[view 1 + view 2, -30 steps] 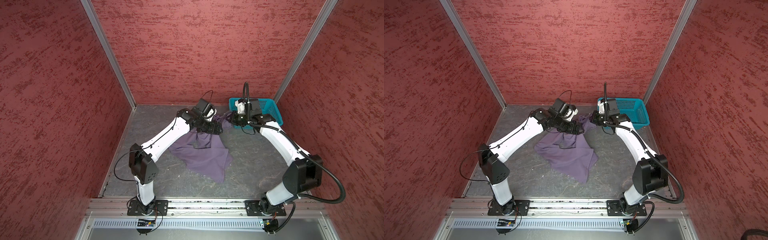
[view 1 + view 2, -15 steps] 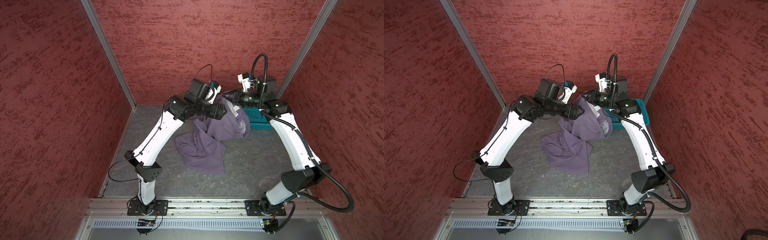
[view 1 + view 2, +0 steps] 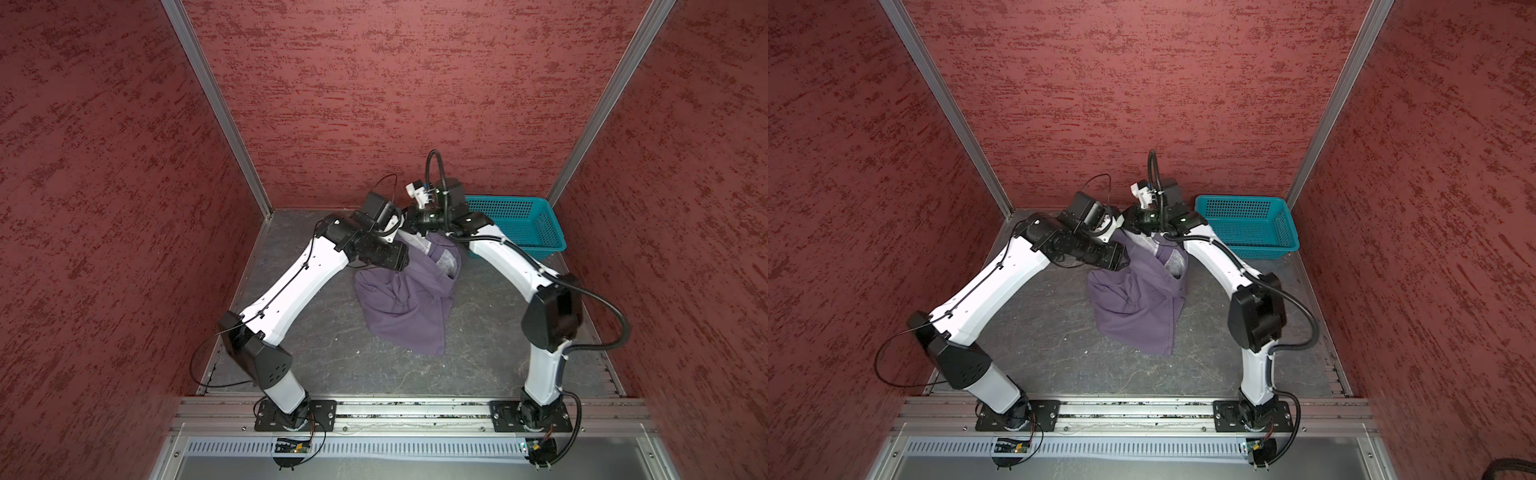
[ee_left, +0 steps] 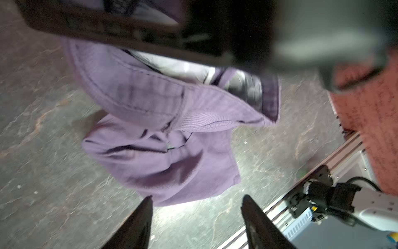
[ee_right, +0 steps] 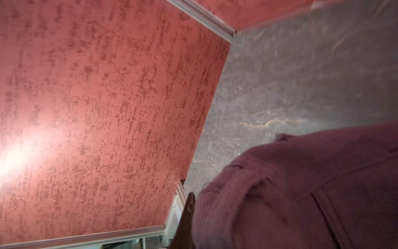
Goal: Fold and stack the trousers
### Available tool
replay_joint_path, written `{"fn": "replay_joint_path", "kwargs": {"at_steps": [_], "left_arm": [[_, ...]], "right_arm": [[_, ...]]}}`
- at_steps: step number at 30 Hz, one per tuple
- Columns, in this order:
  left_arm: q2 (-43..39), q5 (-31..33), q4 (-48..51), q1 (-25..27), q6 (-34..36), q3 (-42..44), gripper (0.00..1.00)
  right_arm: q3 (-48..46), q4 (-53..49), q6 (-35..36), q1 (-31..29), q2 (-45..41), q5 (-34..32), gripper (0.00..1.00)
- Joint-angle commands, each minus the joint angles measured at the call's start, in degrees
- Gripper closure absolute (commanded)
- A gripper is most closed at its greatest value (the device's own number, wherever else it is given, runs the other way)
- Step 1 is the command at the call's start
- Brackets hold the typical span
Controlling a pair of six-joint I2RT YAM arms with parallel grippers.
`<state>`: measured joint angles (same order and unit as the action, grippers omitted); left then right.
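Ahead of your left gripper [image 4: 197, 197], jaws wide and empty, the trousers [image 3: 403, 307] sagged on the table [image 3: 316, 353], waistband lifted. At your right gripper [image 3: 417, 230], cloth hid the jaws; grip could not be told. Risk: a loose right pinch would drop the waistband, bunching everything.

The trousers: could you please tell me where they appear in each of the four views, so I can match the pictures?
In a top view: the trousers heaped near the centre.
In a top view: same heap, left of the teal basket.
Left wrist: filling the middle of the frame.
Right wrist: close up and blurred, grey tabletop beyond.
Shared landmark: the grey tabletop.
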<state>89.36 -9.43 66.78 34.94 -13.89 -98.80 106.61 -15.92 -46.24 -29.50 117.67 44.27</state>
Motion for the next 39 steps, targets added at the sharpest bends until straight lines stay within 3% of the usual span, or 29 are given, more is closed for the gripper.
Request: {"fn": "replay_joint_path", "kwargs": {"at_steps": [1, 5, 10, 14, 20, 23, 31, 36, 39], "left_arm": [[-6.4, -6.3, -7.0, -0.1, -4.4, 8.1, 0.15], [-7.7, -9.2, -10.9, -1.0, -6.9, 13.3, 0.06], [-2.2, -12.6, -14.0, 0.1, -6.8, 13.6, 0.05], [4.3, -8.5, -14.2, 0.9, -5.9, 10.3, 0.05], [13.7, -4.2, -14.0, 1.1, -7.8, 2.5, 0.10], [18.3, -3.2, -12.5, 1.2, -8.8, -1.8, 0.11], [27.6, 1.6, -7.4, 2.0, -11.6, -10.2, 0.13], [33.6, 5.6, -1.7, 1.8, -12.9, -16.4, 0.23], [36.5, 7.9, 1.8, 1.8, -12.6, -20.6, 0.41]], "right_arm": [[6.6, 0.8, -2.5, -0.9, 6.0, 4.2, 0.70], [15.6, -11.9, 6.5, 0.2, 7.3, -1.1, 0.52], [13.0, -20.0, 15.4, 3.6, -0.3, -11.5, 0.49], [-0.8, -17.9, 17.7, 7.8, -11.9, -19.2, 0.49], [-24.2, -11.9, 15.7, 17.0, -27.5, -22.1, 0.65], [-33.3, -11.4, 15.7, 21.6, -33.5, -24.5, 0.67], [-43.8, -8.3, 14.6, 29.6, -43.2, -27.3, 0.67], [-44.5, -7.1, 15.1, 31.5, -45.3, -28.9, 0.67], [-45.4, -5.7, 14.8, 32.1, -46.7, -29.2, 0.67]]}}
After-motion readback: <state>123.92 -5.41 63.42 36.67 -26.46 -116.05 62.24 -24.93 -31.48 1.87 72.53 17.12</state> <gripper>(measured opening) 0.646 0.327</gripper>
